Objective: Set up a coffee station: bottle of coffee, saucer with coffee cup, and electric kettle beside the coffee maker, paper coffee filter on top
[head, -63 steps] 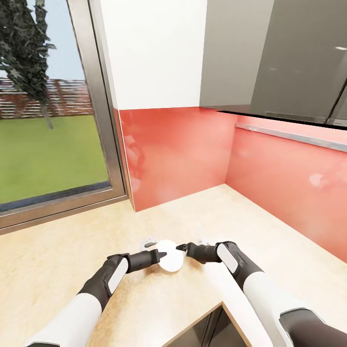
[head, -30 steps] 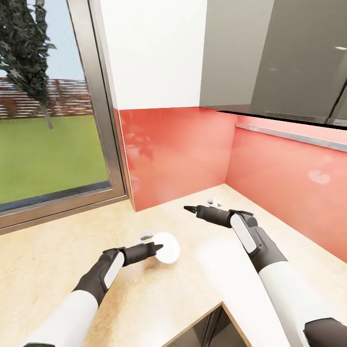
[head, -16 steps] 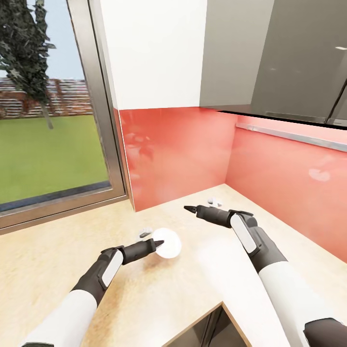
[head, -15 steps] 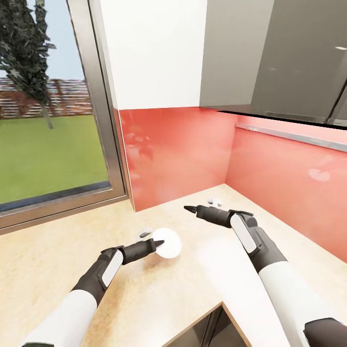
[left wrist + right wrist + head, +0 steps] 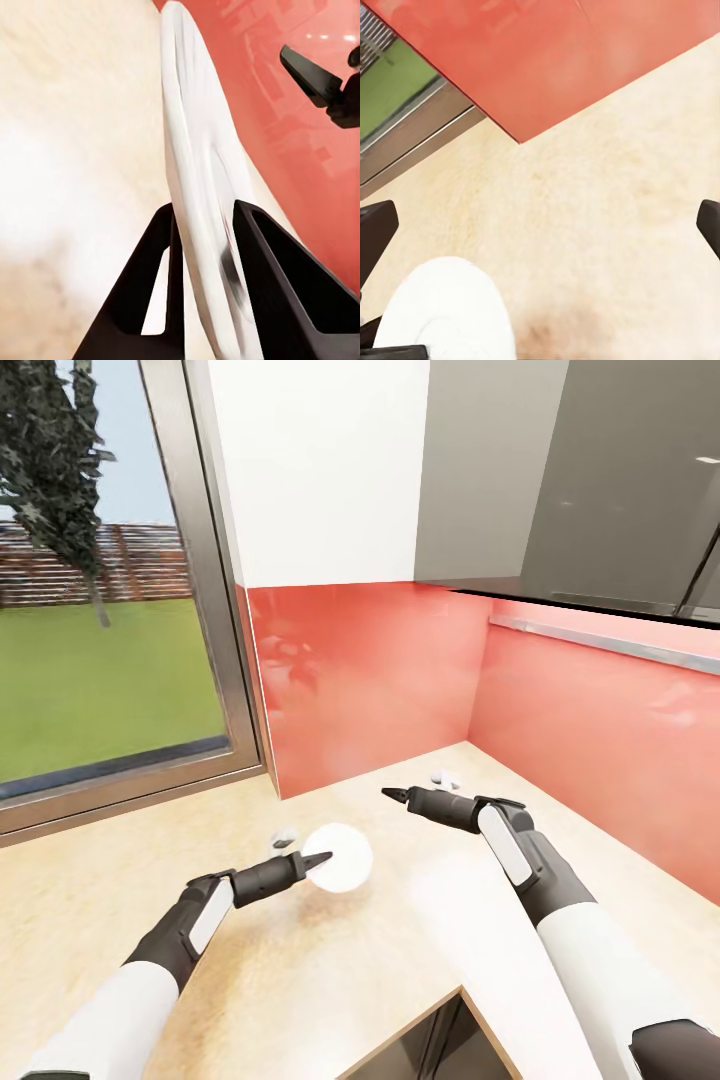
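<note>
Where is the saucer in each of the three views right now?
Head view: saucer low centre, gripped by the left gripper.
Left wrist view: saucer edge-on, between the jaws.
Right wrist view: saucer in a lower corner.
Shared landmark: red backsplash above the kitchen countertop.

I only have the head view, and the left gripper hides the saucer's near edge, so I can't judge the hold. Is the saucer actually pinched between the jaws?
Observer: Yes. The left wrist view sees the saucer edge-on, its rim between the jaws of the left gripper, one finger on each face.
Operator: And the right gripper, is it carrying anything?
Observer: No. In the right wrist view the jaws of the right gripper are spread wide with nothing between them, and the kitchen countertop lies beyond.
</note>
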